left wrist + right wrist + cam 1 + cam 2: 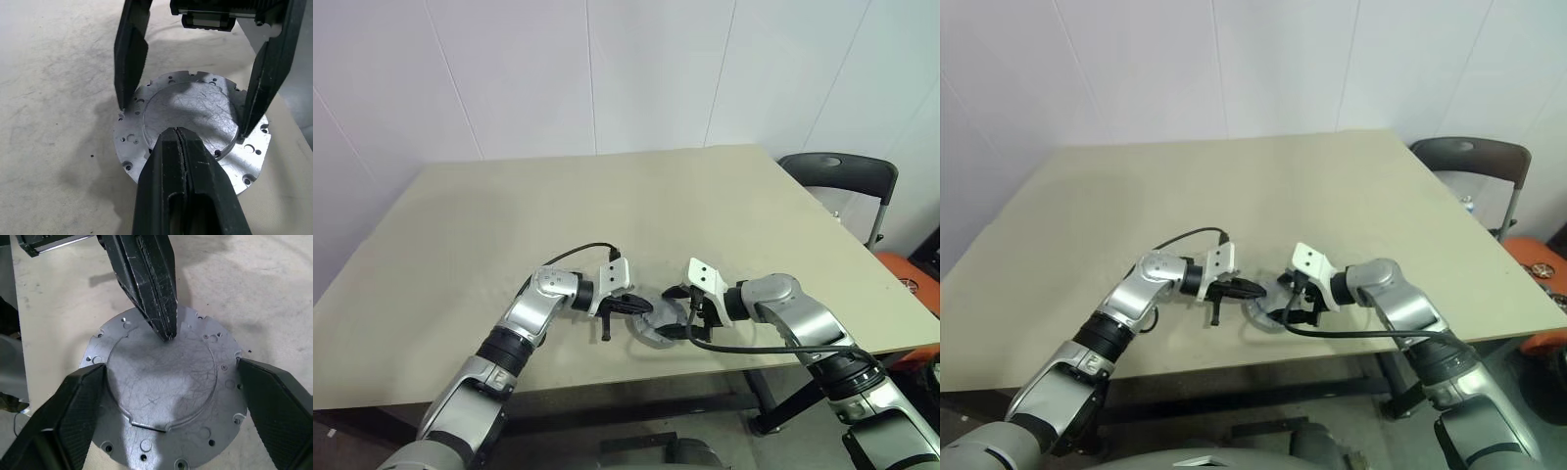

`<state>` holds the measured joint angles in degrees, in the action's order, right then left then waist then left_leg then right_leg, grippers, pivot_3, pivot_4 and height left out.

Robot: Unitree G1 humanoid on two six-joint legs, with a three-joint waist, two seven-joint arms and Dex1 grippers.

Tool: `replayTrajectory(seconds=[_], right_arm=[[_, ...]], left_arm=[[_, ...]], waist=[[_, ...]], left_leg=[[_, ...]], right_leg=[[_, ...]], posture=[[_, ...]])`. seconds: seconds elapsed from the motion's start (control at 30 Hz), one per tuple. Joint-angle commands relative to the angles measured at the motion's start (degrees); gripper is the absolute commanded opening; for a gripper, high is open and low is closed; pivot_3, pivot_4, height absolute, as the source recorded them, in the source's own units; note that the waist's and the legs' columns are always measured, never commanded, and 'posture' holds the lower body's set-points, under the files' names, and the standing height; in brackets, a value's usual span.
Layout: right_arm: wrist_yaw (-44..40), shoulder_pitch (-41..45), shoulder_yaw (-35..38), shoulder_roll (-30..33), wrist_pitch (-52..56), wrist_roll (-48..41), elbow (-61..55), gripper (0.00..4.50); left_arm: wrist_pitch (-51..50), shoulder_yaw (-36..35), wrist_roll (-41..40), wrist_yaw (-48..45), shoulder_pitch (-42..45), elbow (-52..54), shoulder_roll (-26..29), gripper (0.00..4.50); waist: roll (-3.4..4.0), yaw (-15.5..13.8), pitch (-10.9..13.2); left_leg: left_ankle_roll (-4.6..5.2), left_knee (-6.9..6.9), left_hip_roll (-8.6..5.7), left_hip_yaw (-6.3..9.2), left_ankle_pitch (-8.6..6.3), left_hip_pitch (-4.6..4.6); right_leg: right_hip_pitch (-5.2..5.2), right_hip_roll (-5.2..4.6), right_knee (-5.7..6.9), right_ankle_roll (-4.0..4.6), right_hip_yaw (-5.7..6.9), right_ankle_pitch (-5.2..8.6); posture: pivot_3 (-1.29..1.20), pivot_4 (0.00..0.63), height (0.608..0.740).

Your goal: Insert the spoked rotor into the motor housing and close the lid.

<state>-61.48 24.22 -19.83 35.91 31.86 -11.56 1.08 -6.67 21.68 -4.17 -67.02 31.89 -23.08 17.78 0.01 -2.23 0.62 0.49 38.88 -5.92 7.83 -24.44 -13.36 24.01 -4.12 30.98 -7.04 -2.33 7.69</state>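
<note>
On the beige tabletop (pixel 607 225) near edge we see a round silver scratched metal lid (pixel 164 391); our left end effector (pixel 164 328) presses it, fingers together, while the right end effector (pixel 190 98) straddles it wide.

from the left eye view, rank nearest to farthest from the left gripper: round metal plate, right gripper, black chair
1. Round silver metal plate, right beside the left gripper.
2. Right gripper, across the plate.
3. Black chair, past the table's far right corner.
</note>
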Motion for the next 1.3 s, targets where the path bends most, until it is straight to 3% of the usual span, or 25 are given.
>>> replayTrajectory(seconds=[0.03, 0.27, 0.47, 0.8, 0.97, 1.3], right_arm=[[-0.78, -1.30, 1.13, -0.56, 2.70, -1.58, 2.12, 4.47], [-4.52, -1.52, 10.02, -0.59, 8.67, -12.20, -0.52, 4.47], [-5.89, -2.31, 14.61, 2.43, 12.27, -15.84, 0.64, 4.47], [-0.69, -4.62, 15.50, 5.78, 32.47, -20.29, -1.23, 4.47], [2.06, -4.85, 15.14, 4.03, 41.38, -23.96, -4.80, 4.47], [15.63, -0.97, 21.48, -9.26, 50.51, -26.79, -7.75, 4.47]], left_arm=[[-1.92, 2.80, 4.10, 0.86, -2.33, -3.60, 1.61, 0.00], [-2.21, 2.87, 4.00, 0.91, -2.62, -3.72, 1.53, 0.00], [-3.47, 3.24, 3.41, -1.12, -2.65, -3.17, 1.89, 0.00], [-2.69, 2.50, 3.37, -0.27, -2.45, -4.21, 1.91, 0.00], [-2.53, 2.49, 3.31, -0.08, -2.61, -3.97, 1.83, 0.00], [-2.32, 2.31, 3.25, -0.23, -2.60, -3.41, 2.49, 0.00]], waist=[[-0.01, 0.00, 0.00], [0.05, -0.05, 0.19], [0.08, -0.04, 0.33], [0.04, -0.07, 0.37], [0.02, -0.05, 0.38], [-0.19, 0.41, 0.28]], left_leg=[[0.00, 0.00, 0.00, 0.00, 0.00, 0.00], [0.00, -0.01, 0.00, 0.00, 0.00, -0.08], [0.00, -0.07, 0.00, 0.00, 0.00, -0.17], [0.00, -0.30, 0.02, -0.01, 0.00, -0.20], [0.00, -0.36, 0.04, -0.01, 0.00, -0.18], [-0.09, -0.69, 0.21, -0.05, 0.04, -0.10]], right_leg=[[0.00, 0.00, 0.00, 0.00, 0.00, 0.00], [0.08, -0.01, -0.01, -0.01, 0.00, -0.01], [0.21, -0.01, -0.02, -0.08, 0.00, -0.03], [0.30, -0.02, -0.11, -0.11, 0.00, -0.01], [0.31, -0.02, -0.12, -0.16, 0.00, 0.01], [0.36, 0.11, -0.28, -0.13, -0.01, -0.04]], posture=[[0.00, 0.000, 0.740], [0.00, 0.000, 0.740], [0.00, 0.000, 0.740], [0.00, 0.000, 0.740], [0.00, 0.000, 0.740], [0.00, 0.000, 0.740]])
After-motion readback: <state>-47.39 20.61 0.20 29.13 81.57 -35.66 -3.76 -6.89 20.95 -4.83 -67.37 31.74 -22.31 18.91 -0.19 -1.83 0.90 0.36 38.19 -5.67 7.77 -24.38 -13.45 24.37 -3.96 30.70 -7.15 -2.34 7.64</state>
